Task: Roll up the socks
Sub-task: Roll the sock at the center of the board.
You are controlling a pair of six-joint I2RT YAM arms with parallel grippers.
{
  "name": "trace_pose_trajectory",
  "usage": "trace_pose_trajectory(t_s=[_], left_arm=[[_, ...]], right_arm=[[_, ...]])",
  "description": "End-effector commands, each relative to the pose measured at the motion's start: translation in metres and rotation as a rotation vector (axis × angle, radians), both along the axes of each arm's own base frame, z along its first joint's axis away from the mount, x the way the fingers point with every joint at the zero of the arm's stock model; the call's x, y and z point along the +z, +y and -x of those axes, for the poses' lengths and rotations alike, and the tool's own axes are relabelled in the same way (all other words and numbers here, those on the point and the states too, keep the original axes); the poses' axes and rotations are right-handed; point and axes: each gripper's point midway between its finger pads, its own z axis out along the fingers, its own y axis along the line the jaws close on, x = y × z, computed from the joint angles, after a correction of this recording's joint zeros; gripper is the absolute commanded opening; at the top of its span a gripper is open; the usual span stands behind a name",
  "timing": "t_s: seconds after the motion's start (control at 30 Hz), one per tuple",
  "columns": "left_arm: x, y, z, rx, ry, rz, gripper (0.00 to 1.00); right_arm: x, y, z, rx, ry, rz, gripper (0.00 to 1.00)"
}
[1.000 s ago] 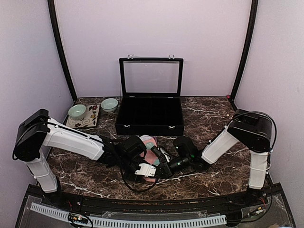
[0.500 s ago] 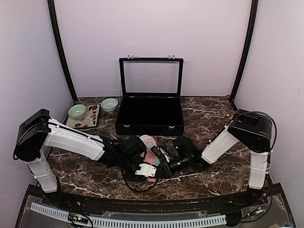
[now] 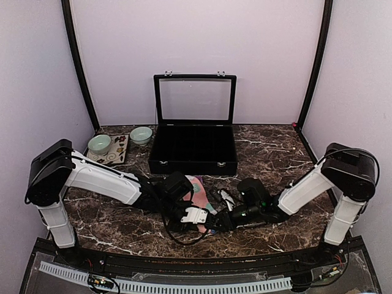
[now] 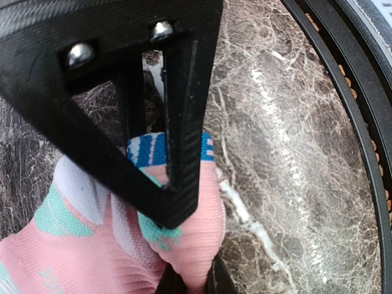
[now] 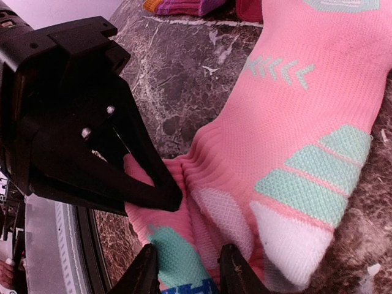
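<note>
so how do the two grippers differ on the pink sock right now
The left gripper is shut, pinching a fold of the pink sock; the right gripper has its jaws apart, one on each side of the fabric. The left gripper reaches in from the left, the right gripper from the right, tips facing. Both work the same bunched end.
</note>
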Motion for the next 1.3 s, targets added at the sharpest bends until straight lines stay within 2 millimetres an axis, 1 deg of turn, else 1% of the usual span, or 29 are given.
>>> trace_pose_trajectory(t_s=[0.0, 0.07, 0.1, 0.13, 0.17, 0.2, 0.23, 0.3, 0.37, 0.47, 0.53, 0.63, 0.77, 0.83, 0.93, 1.13, 1.27], left_arm=[[-0.039, 0.046, 0.023, 0.03, 0.154, -0.203, 0.0], [-0.04, 0.048, 0.025, 0.031, 0.17, -0.211, 0.0], [-0.041, 0.049, 0.026, 0.031, 0.179, -0.214, 0.0], [-0.041, 0.049, 0.027, 0.033, 0.189, -0.217, 0.0], [-0.041, 0.049, 0.028, 0.032, 0.202, -0.218, 0.0], [-0.041, 0.05, 0.029, 0.029, 0.22, -0.221, 0.0], [-0.041, 0.05, 0.031, 0.025, 0.24, -0.226, 0.0], [-0.043, 0.052, 0.036, 0.018, 0.294, -0.245, 0.0], [-0.045, 0.052, 0.037, 0.018, 0.338, -0.261, 0.0], [-0.049, 0.052, 0.038, 0.019, 0.413, -0.279, 0.0], [-0.046, 0.049, 0.037, 0.021, 0.471, -0.269, 0.0], [-0.043, 0.05, 0.036, 0.013, 0.546, -0.267, 0.0], [-0.048, 0.054, 0.04, -0.02, 0.604, -0.316, 0.0], [-0.05, 0.054, 0.04, -0.028, 0.632, -0.332, 0.0], [-0.052, 0.052, 0.041, -0.033, 0.673, -0.351, 0.0], [-0.05, 0.056, 0.05, -0.055, 0.757, -0.391, 0.0], [-0.05, 0.057, 0.049, -0.053, 0.768, -0.4, 0.0]], right_arm=[[-0.044, -0.048, -0.002, -0.107, -0.011, 0.207, 0.35], [-0.029, -0.052, -0.006, -0.134, -0.071, 0.164, 0.35], [-0.012, -0.052, -0.011, -0.149, -0.133, 0.112, 0.36], [0.004, -0.057, -0.009, -0.153, -0.202, 0.062, 0.39], [0.023, -0.057, -0.013, -0.166, -0.28, 0.01, 0.41], [0.032, -0.064, -0.01, -0.168, -0.342, -0.013, 0.45], [0.044, -0.066, -0.01, -0.163, -0.403, -0.034, 0.46], [0.057, -0.067, -0.006, -0.12, -0.49, -0.04, 0.46], [0.063, -0.066, -0.002, -0.076, -0.536, -0.022, 0.45], [0.071, -0.059, 0.009, 0.004, -0.598, 0.0, 0.45], [0.074, -0.051, 0.022, 0.08, -0.676, 0.02, 0.45], [0.069, -0.041, 0.036, 0.167, -0.757, 0.08, 0.44], [0.063, -0.029, 0.045, 0.272, -0.841, 0.136, 0.44], [0.058, -0.022, 0.047, 0.326, -0.873, 0.157, 0.43], [0.057, -0.008, 0.046, 0.394, -0.928, 0.159, 0.43], [0.052, 0.023, 0.042, 0.474, -0.993, 0.148, 0.42], [0.042, 0.033, 0.042, 0.503, -1.0, 0.141, 0.41]])
